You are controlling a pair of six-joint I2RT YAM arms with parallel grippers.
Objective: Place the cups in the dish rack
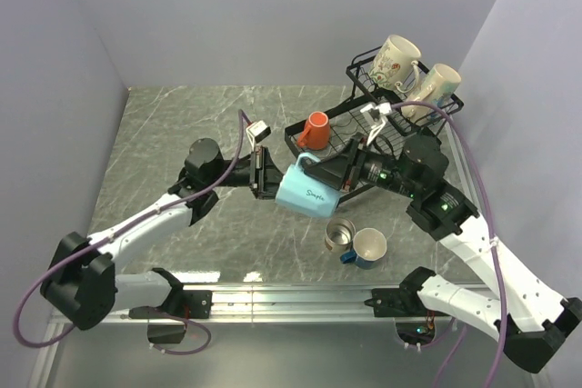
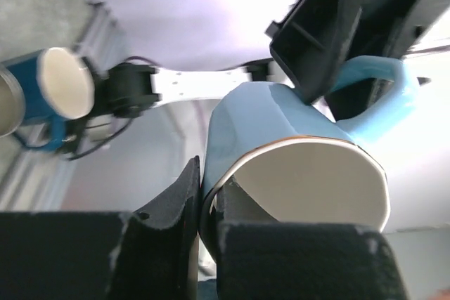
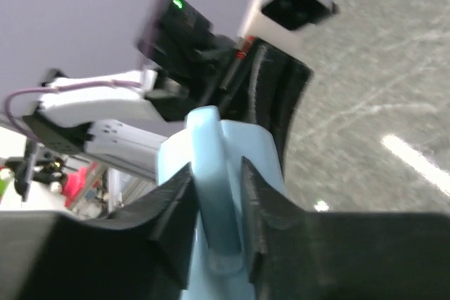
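Observation:
A light blue mug [image 1: 309, 190] hangs tilted in the air between both arms, in front of the black wire dish rack [image 1: 356, 121]. My left gripper [image 1: 270, 176] is shut on its rim, one finger inside and one outside [image 2: 209, 201]. My right gripper [image 1: 338, 173] is closed round the mug's handle [image 3: 211, 173], with a finger on each side [image 3: 216, 194]. An orange mug [image 1: 315, 130] lies on the lower tray. A floral cream mug [image 1: 396, 61] and a second cream mug [image 1: 435, 86] sit in the upper basket. A steel cup [image 1: 339, 234] and a dark blue mug [image 1: 368, 247] stand on the table.
The steel cup and the dark blue mug [image 2: 60, 89] stand close together near the front edge, just below my right arm. Grey walls close in the table on the left, back and right. A metal rail runs along the near edge [image 1: 300, 295].

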